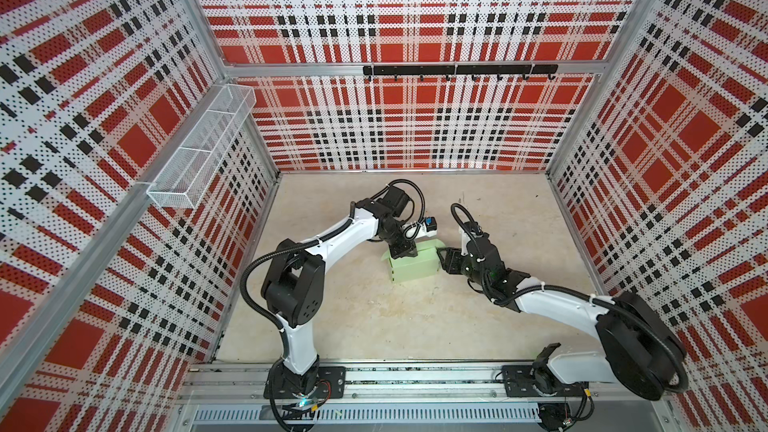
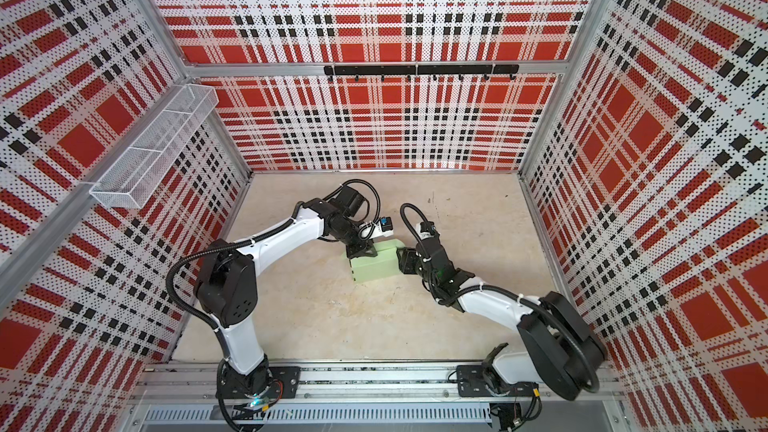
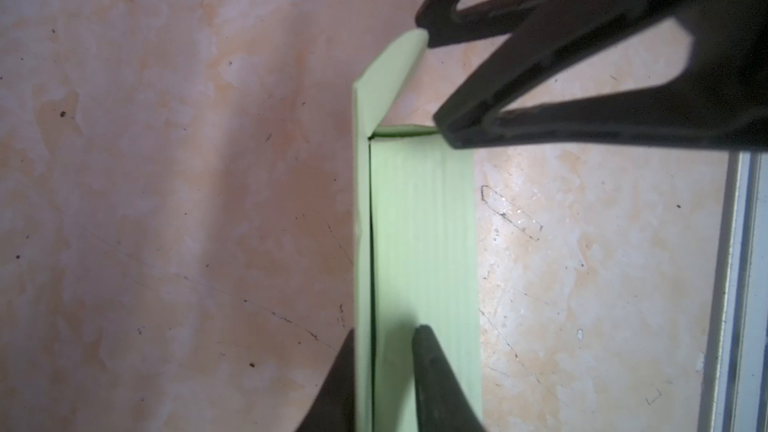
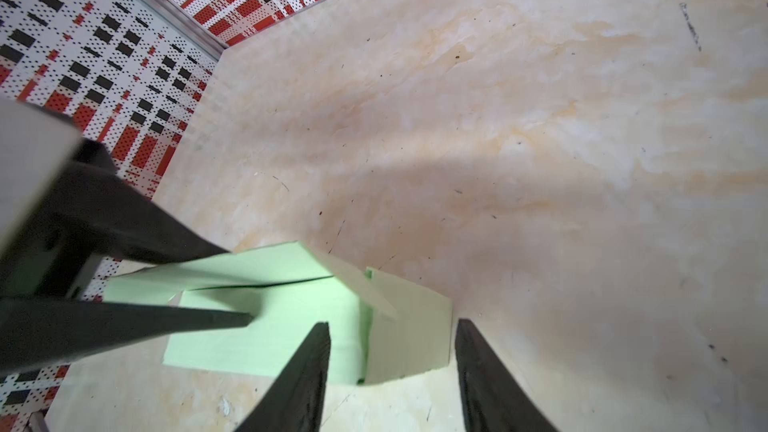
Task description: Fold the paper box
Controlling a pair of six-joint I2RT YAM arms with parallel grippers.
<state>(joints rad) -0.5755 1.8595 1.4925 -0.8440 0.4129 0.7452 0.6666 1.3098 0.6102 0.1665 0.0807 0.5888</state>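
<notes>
Sitting near the middle of the beige mottled surface (image 1: 365, 326), the pale mint-green thin-cardboard paper box (image 1: 415, 270) looks mostly formed. Its long axis runs approx left-right btwn the 2 arms in both top views, 1 end toward each gripper.

The left gripper (image 1: 402, 250) is over the box's left-rear part. In the left wrist view its 2 black fingers (image 3: 436, 388) straddle a thin upright wall of the box, jaws narrow, 1 finger each side. A sliver of gap shows beside the wall, so can't tell if it's clamped or just bracketing.

The right gripper (image 4: 392, 322) is at the box's right end, jaws about half apart, holding nothing. The short end face sits btwn them, w/ neither finger clearly pressing. A loose end flap (image 3: 384, 76) sticks out at an angle from that end, not tucked. In the left wrist view, 1 right-gripper fingertip is at the flap's rounded tip, touching or v. close; the other is at the box's end corner.

Key relation, my read: the flap lies directly ahead of the right gripper, hinged across the short axis, so the closing push should go along the long axis toward the left arm. Right arm is clearly nearer; left arm prob acts as the brace against sliding. Risk: thin card buckles if the push goes off-axis.
</notes>
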